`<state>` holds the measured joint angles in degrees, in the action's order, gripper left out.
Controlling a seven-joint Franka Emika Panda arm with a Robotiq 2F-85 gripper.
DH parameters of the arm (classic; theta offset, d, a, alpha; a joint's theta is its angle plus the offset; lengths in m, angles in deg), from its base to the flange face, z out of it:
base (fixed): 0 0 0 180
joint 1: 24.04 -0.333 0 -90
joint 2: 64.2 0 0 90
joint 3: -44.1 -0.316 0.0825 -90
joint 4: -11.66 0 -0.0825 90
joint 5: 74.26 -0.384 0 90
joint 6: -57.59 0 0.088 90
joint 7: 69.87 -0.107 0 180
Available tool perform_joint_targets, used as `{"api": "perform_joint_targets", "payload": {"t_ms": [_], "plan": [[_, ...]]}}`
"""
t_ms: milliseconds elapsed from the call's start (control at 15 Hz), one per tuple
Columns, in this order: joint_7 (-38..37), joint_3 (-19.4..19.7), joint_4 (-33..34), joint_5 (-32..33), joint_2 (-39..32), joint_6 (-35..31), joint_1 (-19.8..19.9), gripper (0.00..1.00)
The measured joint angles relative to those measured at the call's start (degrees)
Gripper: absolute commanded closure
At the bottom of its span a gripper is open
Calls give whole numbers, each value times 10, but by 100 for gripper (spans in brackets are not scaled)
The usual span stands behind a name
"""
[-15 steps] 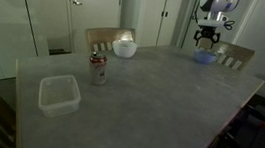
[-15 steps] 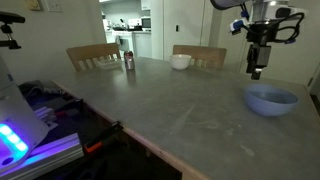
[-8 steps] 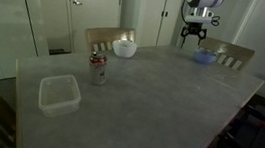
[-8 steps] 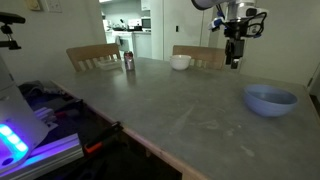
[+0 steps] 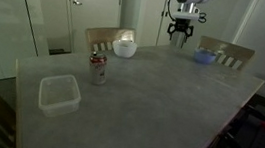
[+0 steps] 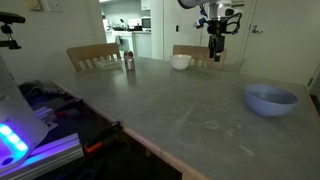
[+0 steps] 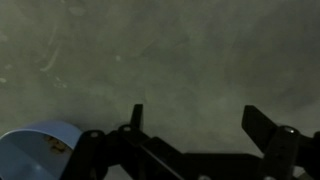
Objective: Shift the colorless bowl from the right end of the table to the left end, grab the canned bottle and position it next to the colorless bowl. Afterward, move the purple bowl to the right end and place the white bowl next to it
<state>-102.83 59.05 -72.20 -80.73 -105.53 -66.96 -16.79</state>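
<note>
Gripper (image 5: 181, 31): hung empty, jaws wide apart, over the table (image 5: 161, 92).
White bowl (image 5: 124, 49): sat upper middle of the frame, left of the gripper.
Purple bowl (image 5: 205, 57): sat to its right.

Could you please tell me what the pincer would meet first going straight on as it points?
Probably the bare table: the open pincer points down at its grey top, with the purple bowl off to one side.

Two wooden chairs, the nearer chair (image 5: 96, 38) and the farther chair (image 5: 237, 54), stand side by side in front of a white door (image 5: 80, 8). In an exterior view, a device glowing blue and purple (image 6: 15, 138) sits at lower left. Beyond it, an open doorway (image 6: 125, 25) shows a brightly lit room.
</note>
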Motion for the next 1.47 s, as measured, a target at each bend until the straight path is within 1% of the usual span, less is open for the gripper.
{"api": "perform_joint_targets", "payload": {"t_ms": [333,800,1200,1467], "plan": [[4,-33,0,0,21,0,-19,0],[7,-71,5,0,23,1,-53,0],[11,-92,14,0,15,1,-86,0],[12,-96,43,0,-13,1,-99,0]]}}
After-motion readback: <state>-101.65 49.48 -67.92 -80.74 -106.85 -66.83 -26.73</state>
